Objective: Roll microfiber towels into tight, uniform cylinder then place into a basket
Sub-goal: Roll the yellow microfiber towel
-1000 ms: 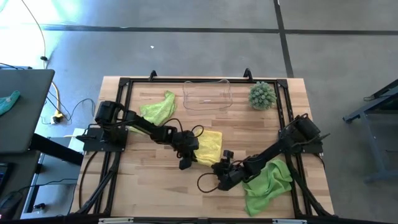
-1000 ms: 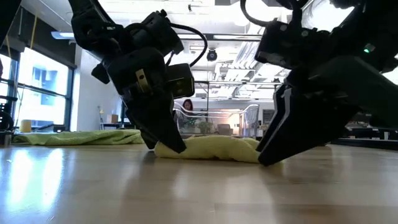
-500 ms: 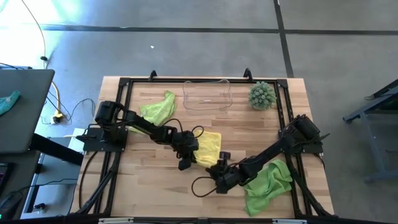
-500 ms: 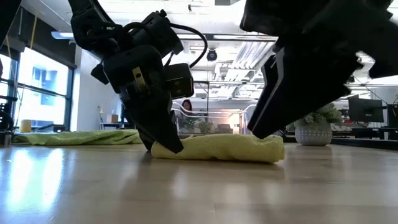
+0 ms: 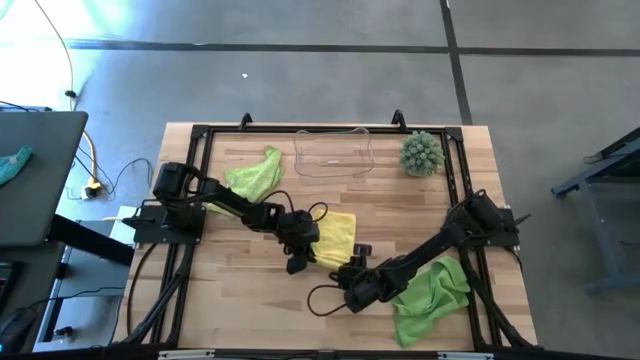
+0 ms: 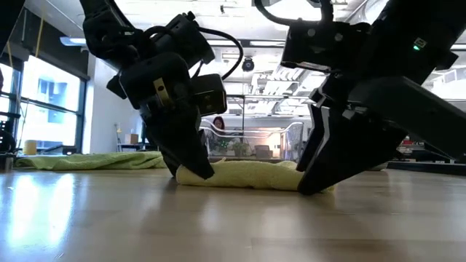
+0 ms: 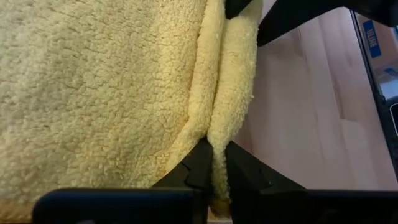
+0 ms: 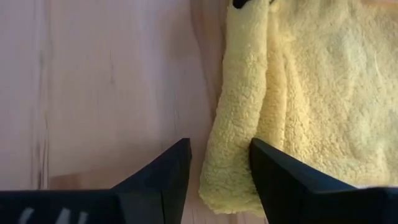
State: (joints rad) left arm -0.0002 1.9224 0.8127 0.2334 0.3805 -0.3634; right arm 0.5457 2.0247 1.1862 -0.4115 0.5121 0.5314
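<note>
Pinching the yellow towel (image 7: 112, 81) fold, left tool (image 7: 213, 163) (clamped) — right tool (image 8: 221, 163) spread at its rolled edge, bare wood beside.

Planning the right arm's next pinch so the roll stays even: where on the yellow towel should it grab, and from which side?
Probably the free end of the rolled front edge of the yellow towel, taken from above. The left tool already pinches that fold's other end, and the open right tool straddles this end's thick lip.
</note>
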